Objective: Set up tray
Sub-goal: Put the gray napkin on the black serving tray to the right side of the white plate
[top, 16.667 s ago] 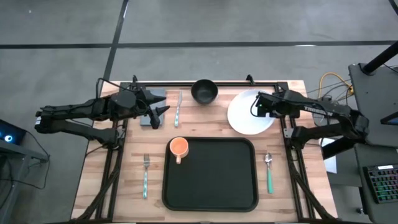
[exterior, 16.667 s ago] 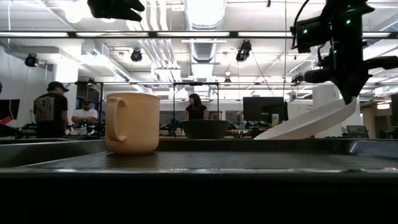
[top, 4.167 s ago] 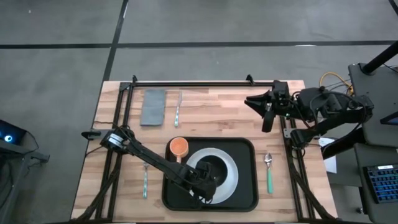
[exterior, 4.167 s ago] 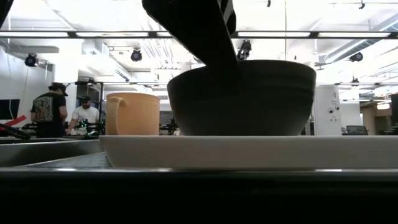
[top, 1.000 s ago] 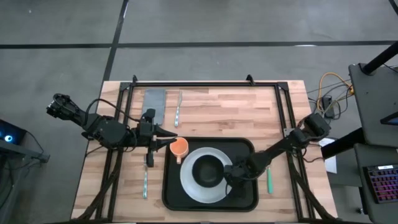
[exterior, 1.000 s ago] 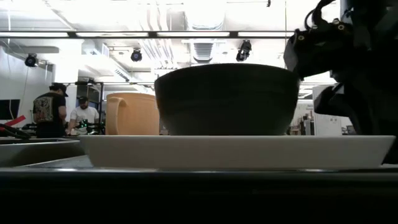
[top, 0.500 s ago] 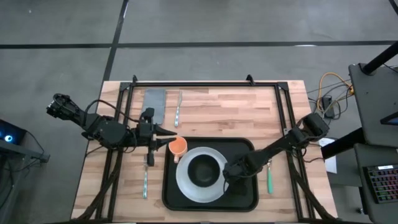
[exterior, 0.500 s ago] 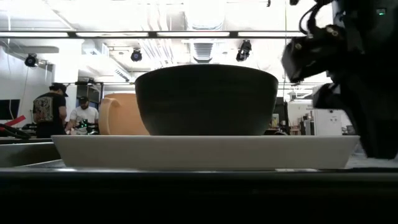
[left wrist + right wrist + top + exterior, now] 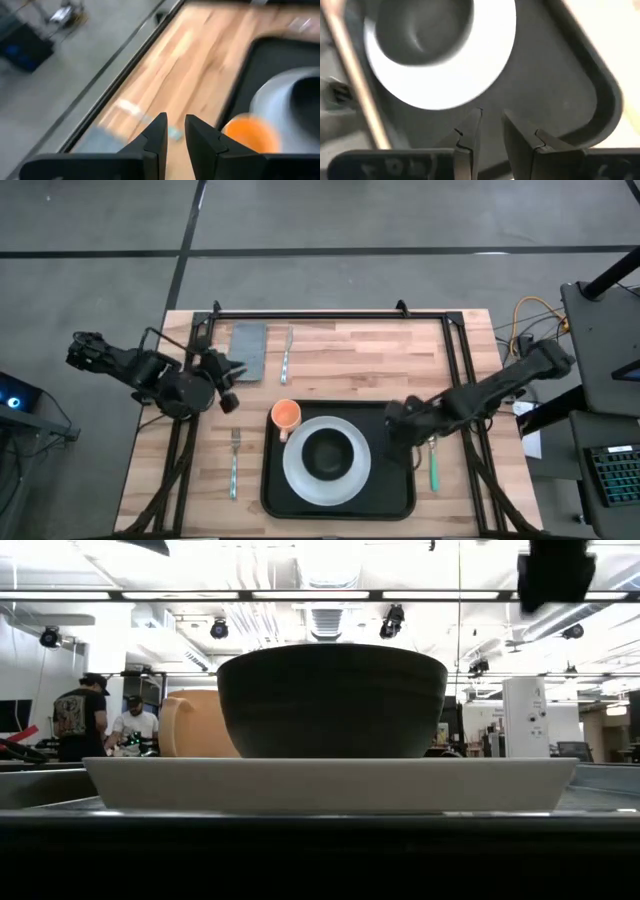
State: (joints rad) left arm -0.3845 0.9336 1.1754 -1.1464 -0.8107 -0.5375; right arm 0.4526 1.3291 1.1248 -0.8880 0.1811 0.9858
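The black tray [image 9: 395, 480] lies at the table's near middle. On it sits a white plate [image 9: 300, 475] with a black bowl [image 9: 327, 455] in it, and an orange mug [image 9: 287, 416] stands at the tray's far left corner. My right gripper [image 9: 394, 426] hangs above the tray's right part, clear of the plate [image 9: 445, 75], its fingers a narrow gap apart with nothing between them [image 9: 491, 117]. My left gripper [image 9: 228, 374] hovers left of the mug, slanting down, also narrowly open and empty [image 9: 175, 125].
A fork [image 9: 233, 462] lies left of the tray and a green-handled spoon [image 9: 433, 465] right of it. A grey napkin [image 9: 247, 350] and another piece of cutlery [image 9: 286, 355] lie near the far edge. Black frame rails [image 9: 320, 315] border the table.
My right gripper has slid the plate with the bowl a little toward the tray's left, then risen off the tray and drawn back toward the right. My left gripper has drawn back toward the table's left and far side and tipped downward.
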